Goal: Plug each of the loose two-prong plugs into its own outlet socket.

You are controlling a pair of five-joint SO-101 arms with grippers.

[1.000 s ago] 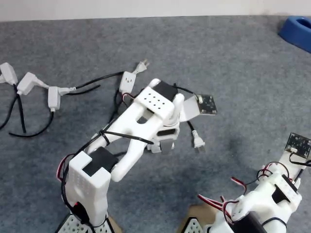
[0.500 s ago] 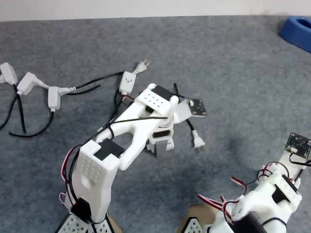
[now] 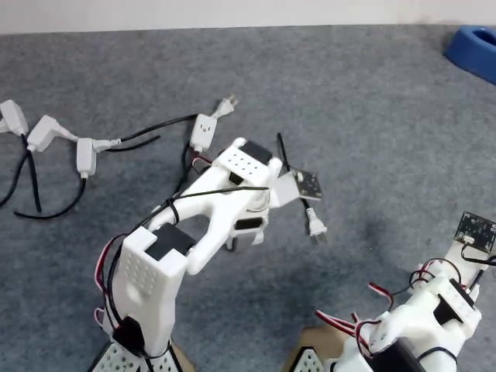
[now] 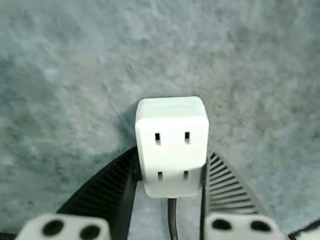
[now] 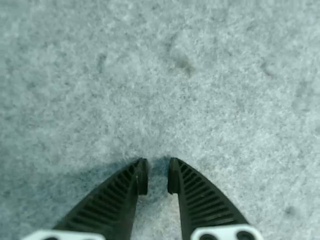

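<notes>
My left gripper is shut on a white outlet socket with two pairs of slots facing the camera; its black cord runs back between the fingers. In the high view the left arm stands over the middle of the carpet, its wrist covering the held socket. A loose two-prong plug on a black cord lies just right of it. Another white socket and a small plug lie behind the arm. My right gripper is shut on nothing, tips at the carpet.
Several more white plugs and adapters with black cords lie at the far left. A blue container sits at the back right corner. The right arm is folded at the near right. Grey carpet spreads between.
The left arm's wrist has swung a little to the left and nearer, away from the loose plug. The right arm has not moved.
</notes>
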